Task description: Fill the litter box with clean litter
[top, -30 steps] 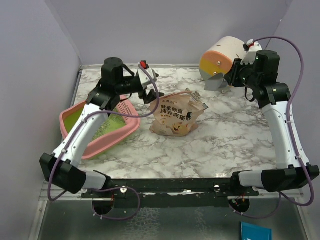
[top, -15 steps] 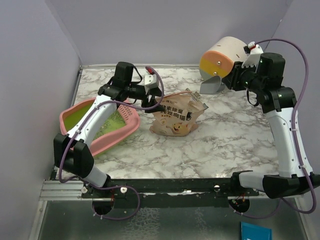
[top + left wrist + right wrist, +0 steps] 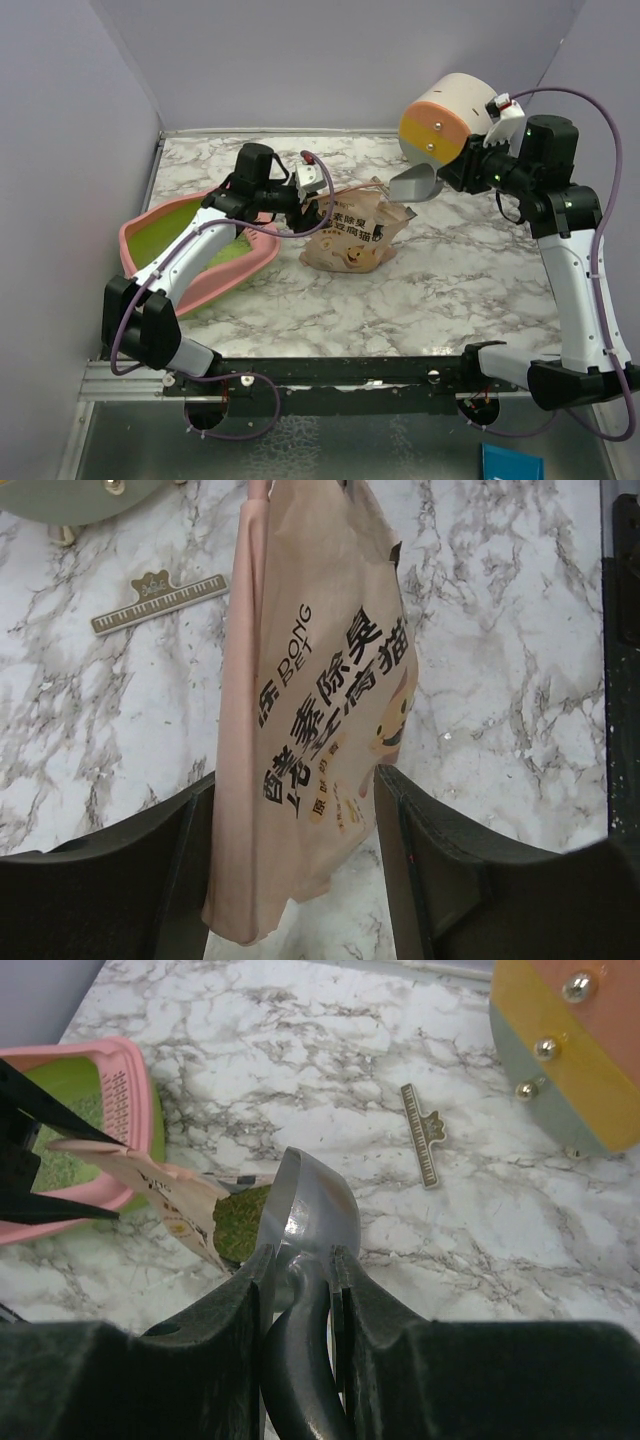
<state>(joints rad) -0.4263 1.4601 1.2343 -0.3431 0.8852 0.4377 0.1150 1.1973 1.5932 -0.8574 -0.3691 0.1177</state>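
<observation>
We see a pink litter box (image 3: 250, 262), yellow-green inside, a tan pouch (image 3: 350, 240) printed in black, a grey scoop (image 3: 412, 183), and a grey-veined white table (image 3: 450, 290).

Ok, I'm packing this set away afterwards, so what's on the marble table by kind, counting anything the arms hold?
Litter box: 1
Litter pouch: 1
Metal scoop: 1
Round drawer unit: 1
Bag clip: 1
Total: 5

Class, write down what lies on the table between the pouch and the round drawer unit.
A small ruler-like clip lies there, touching neither; both wrist views show it.
</observation>
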